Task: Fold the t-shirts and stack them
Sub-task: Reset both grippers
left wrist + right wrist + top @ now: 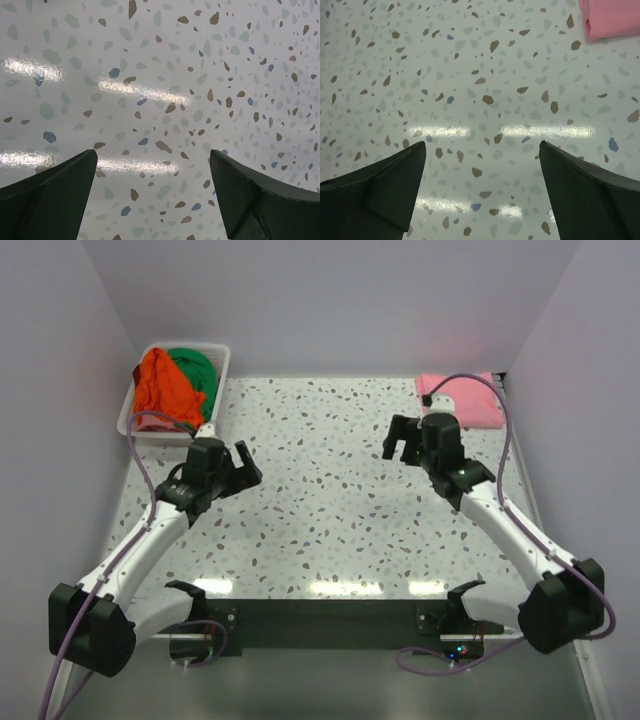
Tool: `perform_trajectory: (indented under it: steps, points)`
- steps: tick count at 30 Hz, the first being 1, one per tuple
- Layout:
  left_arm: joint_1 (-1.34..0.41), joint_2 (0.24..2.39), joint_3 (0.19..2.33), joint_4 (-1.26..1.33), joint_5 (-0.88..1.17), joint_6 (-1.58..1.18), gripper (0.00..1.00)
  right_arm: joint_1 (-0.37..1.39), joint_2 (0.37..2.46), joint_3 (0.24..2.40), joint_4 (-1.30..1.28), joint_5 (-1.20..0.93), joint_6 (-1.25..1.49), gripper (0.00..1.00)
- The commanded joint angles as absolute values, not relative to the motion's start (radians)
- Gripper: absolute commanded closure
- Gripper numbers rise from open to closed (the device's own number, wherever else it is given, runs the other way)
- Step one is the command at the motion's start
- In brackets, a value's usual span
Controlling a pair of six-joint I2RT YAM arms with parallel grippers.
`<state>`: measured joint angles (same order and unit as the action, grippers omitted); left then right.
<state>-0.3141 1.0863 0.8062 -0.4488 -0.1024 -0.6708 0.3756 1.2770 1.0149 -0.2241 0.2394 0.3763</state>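
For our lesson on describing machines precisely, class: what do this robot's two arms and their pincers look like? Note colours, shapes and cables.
The left arm and right arm have white links with bulky black joints. The left pincer and right pincer are black, each with two dark, wedge-shaped fingers. Purple cables run along both arms.

Several t-shirts (462, 400), one basket (222, 362), two arms (150, 537), one table (330, 500)

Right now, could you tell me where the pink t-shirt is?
In the top view, the pink t-shirt lies folded at the far right corner, beyond the right gripper.
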Motion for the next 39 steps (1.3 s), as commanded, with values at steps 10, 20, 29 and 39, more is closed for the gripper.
perform_trajectory:
  steps: [10, 20, 29, 39]
  points:
    - [-0.308, 0.968, 0.772, -0.446, -0.17, -0.706, 0.0, 0.377, 0.852, 0.701, -0.316, 0.002, 0.411, 0.01]
    - [-0.308, 0.943, 0.759, -0.462, -0.202, -0.726, 0.0, 0.377, 0.792, 0.629, -0.258, -0.015, 0.4, 0.01]
    - [-0.308, 0.954, 0.758, -0.459, -0.218, -0.729, 0.0, 0.377, 0.822, 0.632, -0.222, -0.003, 0.414, 0.01]
    - [-0.308, 0.962, 0.756, -0.457, -0.224, -0.73, 0.0, 0.377, 0.868, 0.634, -0.212, -0.003, 0.42, 0.01]
